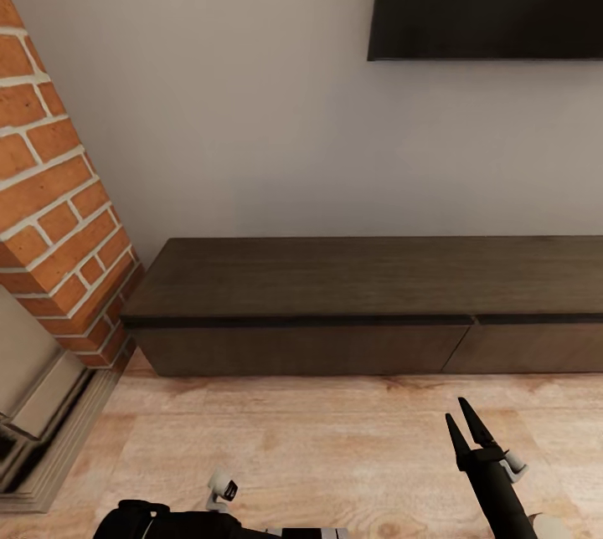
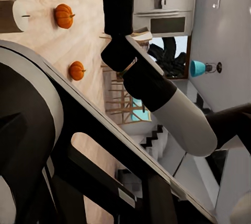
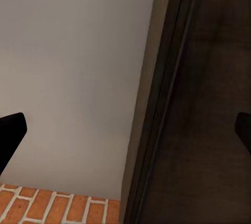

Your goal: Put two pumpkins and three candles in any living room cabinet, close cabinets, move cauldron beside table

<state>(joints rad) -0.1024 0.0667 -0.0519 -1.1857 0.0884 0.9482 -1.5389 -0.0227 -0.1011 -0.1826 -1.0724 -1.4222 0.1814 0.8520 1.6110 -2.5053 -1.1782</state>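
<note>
Low at the head view's bottom edge, the left arm point(image 1: 142, 520) lies folded and mostly cut off; its gripper's state I cannot tell. Left wrist view: two pumpkins point(image 2: 64, 15) point(image 2: 77, 70) sit apart on the wood floor, with a candle point(image 2: 13, 16) (partly cropped) beside the first. Centre: the cabinet point(image 1: 360, 317) runs along the wall, drawer fronts flush. Right: the right gripper point(image 1: 467, 424) points up toward it, fingers parted and empty, above bare floor point(image 1: 318, 447).
</note>
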